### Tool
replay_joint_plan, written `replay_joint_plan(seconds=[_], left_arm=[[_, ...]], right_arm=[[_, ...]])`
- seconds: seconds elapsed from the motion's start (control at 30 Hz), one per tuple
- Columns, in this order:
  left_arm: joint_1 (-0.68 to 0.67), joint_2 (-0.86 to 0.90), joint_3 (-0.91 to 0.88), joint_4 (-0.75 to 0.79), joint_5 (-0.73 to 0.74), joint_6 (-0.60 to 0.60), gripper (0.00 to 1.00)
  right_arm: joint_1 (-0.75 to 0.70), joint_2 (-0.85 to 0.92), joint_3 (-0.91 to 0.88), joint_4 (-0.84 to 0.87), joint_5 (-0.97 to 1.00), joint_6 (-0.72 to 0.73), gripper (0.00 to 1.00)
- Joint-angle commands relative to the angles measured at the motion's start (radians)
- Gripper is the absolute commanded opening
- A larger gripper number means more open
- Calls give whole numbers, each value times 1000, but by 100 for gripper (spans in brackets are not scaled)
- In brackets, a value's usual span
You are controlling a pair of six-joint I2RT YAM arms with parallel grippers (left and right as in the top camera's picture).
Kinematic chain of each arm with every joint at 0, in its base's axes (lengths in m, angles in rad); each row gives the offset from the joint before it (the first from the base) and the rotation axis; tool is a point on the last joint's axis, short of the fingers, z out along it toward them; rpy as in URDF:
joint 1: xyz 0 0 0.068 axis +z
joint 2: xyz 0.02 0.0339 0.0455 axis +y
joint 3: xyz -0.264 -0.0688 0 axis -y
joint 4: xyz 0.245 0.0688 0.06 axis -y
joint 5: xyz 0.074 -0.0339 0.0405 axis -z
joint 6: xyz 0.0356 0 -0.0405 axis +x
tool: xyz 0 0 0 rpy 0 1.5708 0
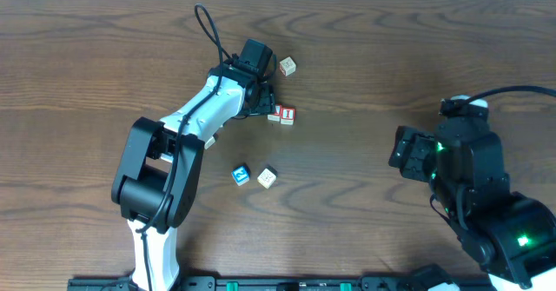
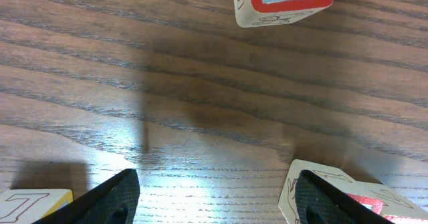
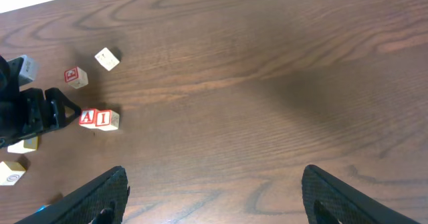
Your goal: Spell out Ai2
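Letter blocks A and I (image 1: 281,115) touching side by side on worktop (image 1: 365,56), upper middle of overhead frame. Left hand (image 1: 263,102) immediately left of the A, contact unclear. Released: fingers (image 2: 107,197) spread, nothing between. Blue block (image 1: 241,175) and beige block (image 1: 267,177) lower in frame, near each other, well apart from left hand. Third block (image 1: 287,65) above the pair. Right hand (image 1: 407,152) at right side, well apart from all blocks, also released, fingers (image 3: 100,197) wide.
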Motion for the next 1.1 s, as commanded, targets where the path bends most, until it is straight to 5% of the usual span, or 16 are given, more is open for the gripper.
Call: replay_joint_plan(seconds=[0.0, 1.07], left_arm=[[-1, -24, -4, -8, 3, -1, 76], [-2, -24, -4, -72, 30, -9, 80]], right_arm=[[-4, -2, 4, 0, 22, -15, 83], [-4, -2, 4, 0, 22, -15, 83]])
